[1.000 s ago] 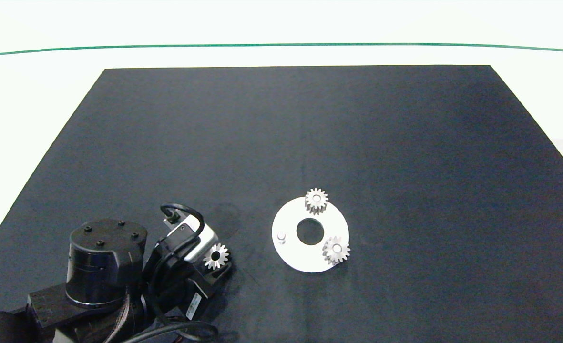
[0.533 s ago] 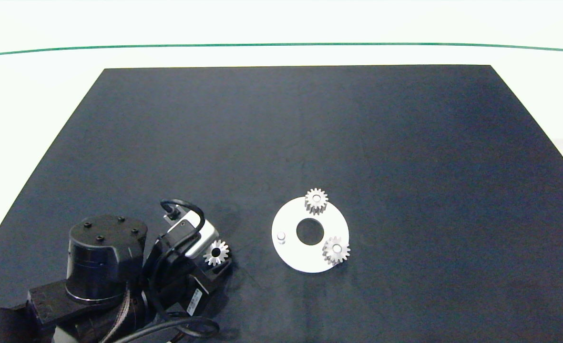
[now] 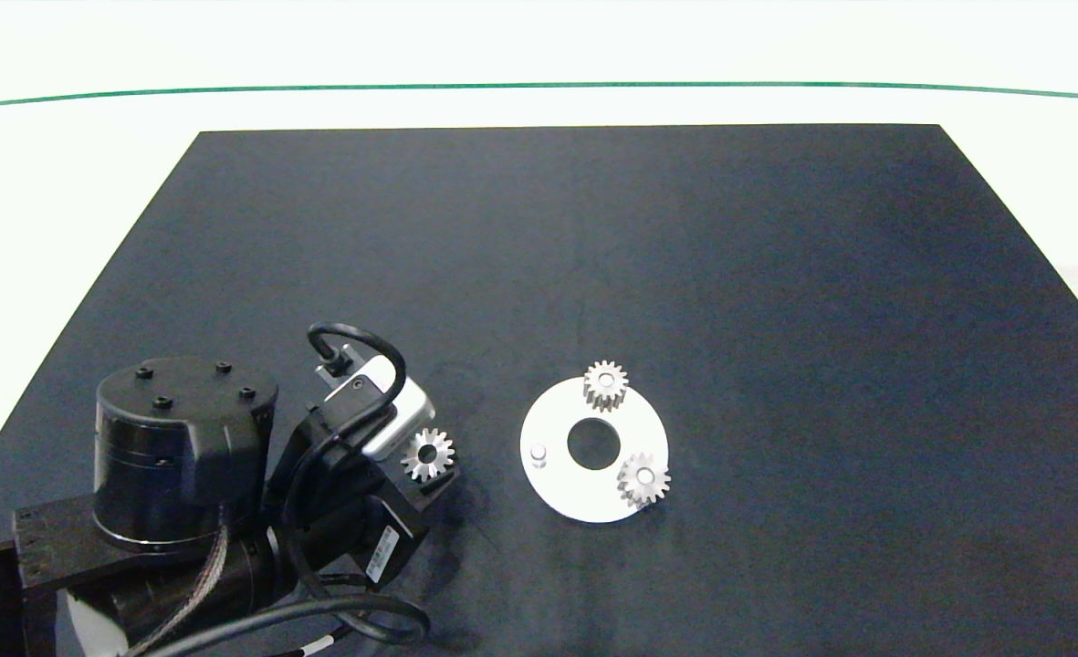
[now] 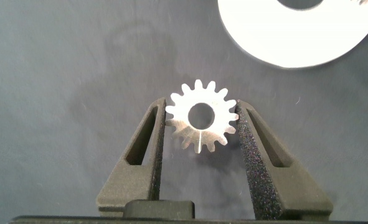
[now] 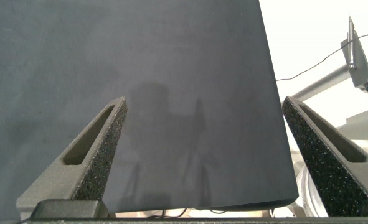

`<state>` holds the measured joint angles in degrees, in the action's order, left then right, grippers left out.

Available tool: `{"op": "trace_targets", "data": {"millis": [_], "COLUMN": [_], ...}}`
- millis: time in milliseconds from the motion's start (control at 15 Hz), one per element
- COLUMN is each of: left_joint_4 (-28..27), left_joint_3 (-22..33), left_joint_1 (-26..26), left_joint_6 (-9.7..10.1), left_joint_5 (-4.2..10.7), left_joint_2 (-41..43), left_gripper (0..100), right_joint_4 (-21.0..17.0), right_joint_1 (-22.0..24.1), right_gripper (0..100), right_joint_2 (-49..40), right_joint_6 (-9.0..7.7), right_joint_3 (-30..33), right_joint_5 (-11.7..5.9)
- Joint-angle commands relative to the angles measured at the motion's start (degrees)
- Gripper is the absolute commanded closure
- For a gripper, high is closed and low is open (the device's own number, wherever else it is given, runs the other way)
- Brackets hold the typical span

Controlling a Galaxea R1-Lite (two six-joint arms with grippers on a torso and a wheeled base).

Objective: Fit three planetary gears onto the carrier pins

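While the third gear (image 4: 200,124) is clamped by its teeth between the two fingers of the left gripper (image 3: 429,467), just beside the white disc (image 3: 559,497), only one bare pin (image 3: 539,452) is left on the disc's near-left side. The other two gears (image 3: 605,385) are already seated. Because only tooth tips are held, the gear may be tilted or dropped in transit; if the bore is not centred over the pin, the disc on the dark mat (image 3: 776,319) could be pushed aside. The right gripper (image 5: 208,155) is kept wide open, off to the mat's edge.
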<state>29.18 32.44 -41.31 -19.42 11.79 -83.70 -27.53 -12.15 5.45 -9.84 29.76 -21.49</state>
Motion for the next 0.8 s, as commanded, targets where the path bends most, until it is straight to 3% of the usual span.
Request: {"op": "trace_targets", "data": {"millis": [67,333,800], "left_joint_4": [0.3,0.6,0.6], "left_joint_3": [1.7,3.0,6.9], "left_joint_1": [-4.4,-7.7,-9.4], "left_joint_6": [0.17,0.35,0.26], "left_joint_5": [2.1,4.12,4.38], "left_joint_2": [0.2,-2.5,-6.8], "left_gripper": [87,87,87], "right_joint_4": [-0.2,-0.2,-0.2], "right_joint_1": [-0.1,0.0,0.0], "right_gripper": [0,0,0], "right_joint_2": [0.1,0.1,0.1], "right_joint_6": [-0.09,-0.09,-0.27], "right_joint_3": [-0.1,-0.1,-0.1], "right_joint_5": [-0.13,-0.13,-0.13]}}
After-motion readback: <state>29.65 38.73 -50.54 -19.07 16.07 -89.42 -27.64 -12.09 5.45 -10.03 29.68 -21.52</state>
